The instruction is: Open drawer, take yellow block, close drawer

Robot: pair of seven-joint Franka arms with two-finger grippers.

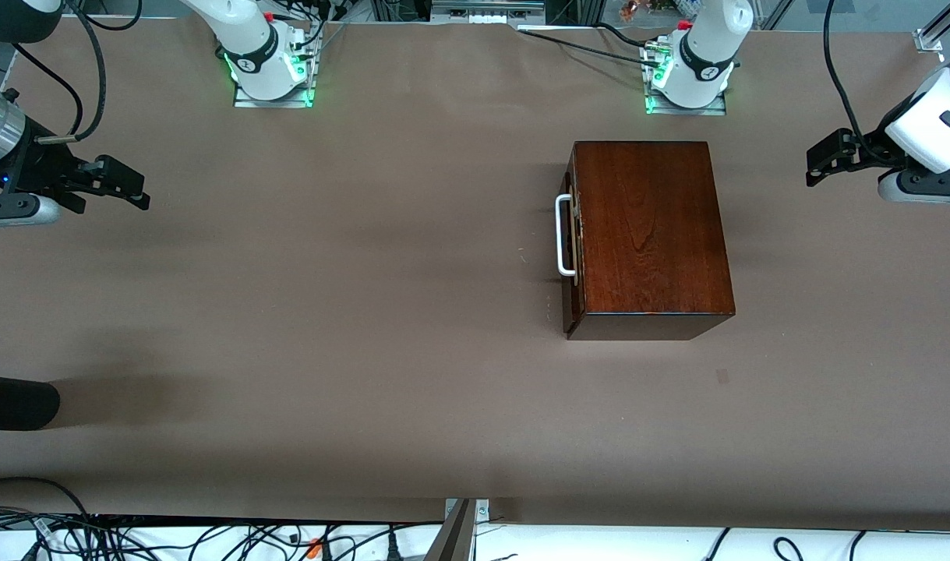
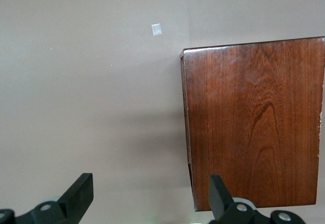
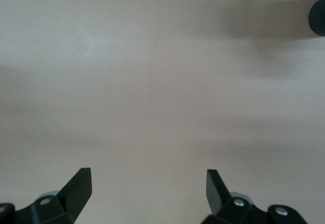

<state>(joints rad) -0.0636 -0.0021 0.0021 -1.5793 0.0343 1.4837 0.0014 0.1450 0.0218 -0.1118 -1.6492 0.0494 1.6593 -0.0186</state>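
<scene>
On the brown tabletop [image 1: 365, 296], toward the left arm's end, sits the dark wooden box [image 1: 650, 234], its drawer [image 1: 571, 241] fully shut, white bar handle [image 1: 564, 236] facing the right arm's end. Yellow block not visible in any view. Left pincer [image 1: 821, 164] hangs over bare tabletop beside the box, fingers spread, holding nothing. Right pincer [image 1: 124, 187] hangs over the right arm's end, likewise spread and empty. A black rounded object [image 1: 15, 401] intrudes at that end, nearer the front camera. Nothing obstructs the handle. No legible writing.
</scene>
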